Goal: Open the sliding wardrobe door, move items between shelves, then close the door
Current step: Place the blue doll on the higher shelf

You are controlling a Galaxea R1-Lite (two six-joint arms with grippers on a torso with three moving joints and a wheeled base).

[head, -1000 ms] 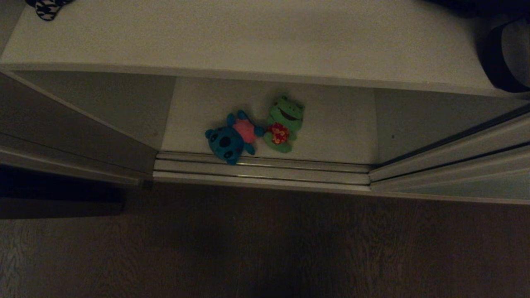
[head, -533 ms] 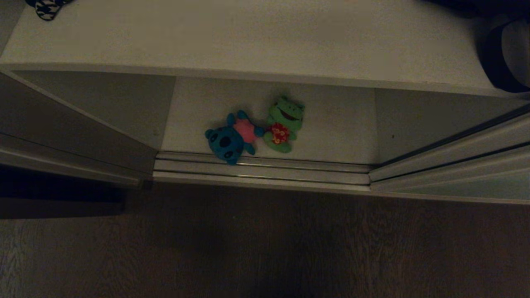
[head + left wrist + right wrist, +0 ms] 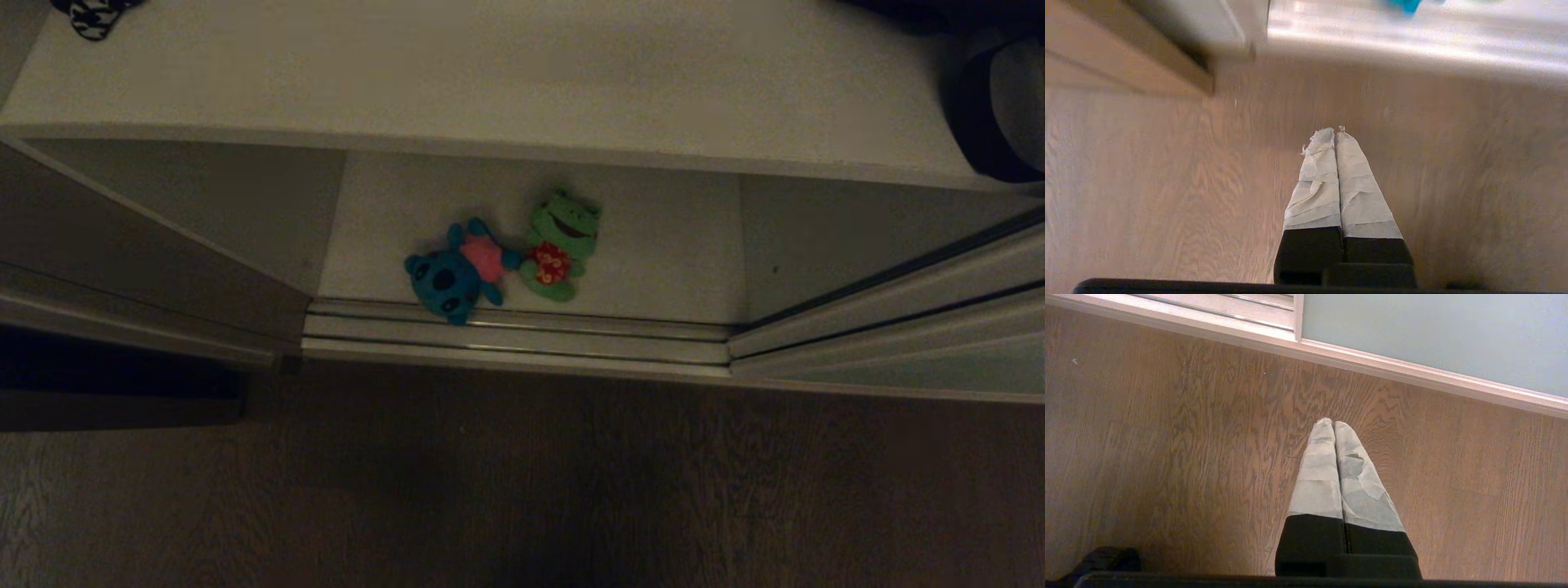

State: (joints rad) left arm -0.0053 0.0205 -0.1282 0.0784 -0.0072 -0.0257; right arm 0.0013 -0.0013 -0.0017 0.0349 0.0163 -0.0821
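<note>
With the sliding wardrobe door [image 3: 1433, 339] drawn aside to the right, the teal-blue toy [image 3: 453, 273] and green frog toy [image 3: 561, 243] lie touching on the bottom shelf [image 3: 653, 253], beyond the rail. The left gripper [image 3: 1334, 131], fingers pressed together and empty, hangs over the floor; the right gripper [image 3: 1332, 422] likewise.

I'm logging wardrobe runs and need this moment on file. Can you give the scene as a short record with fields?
door: sliding wardrobe door slid aside to the right, opening clear
lower shelf: teal-blue toy and green toy lying side by side, touching, near the floor rail
left gripper: shut, empty, over the wooden floor
right gripper: shut, empty, over the floor
</note>
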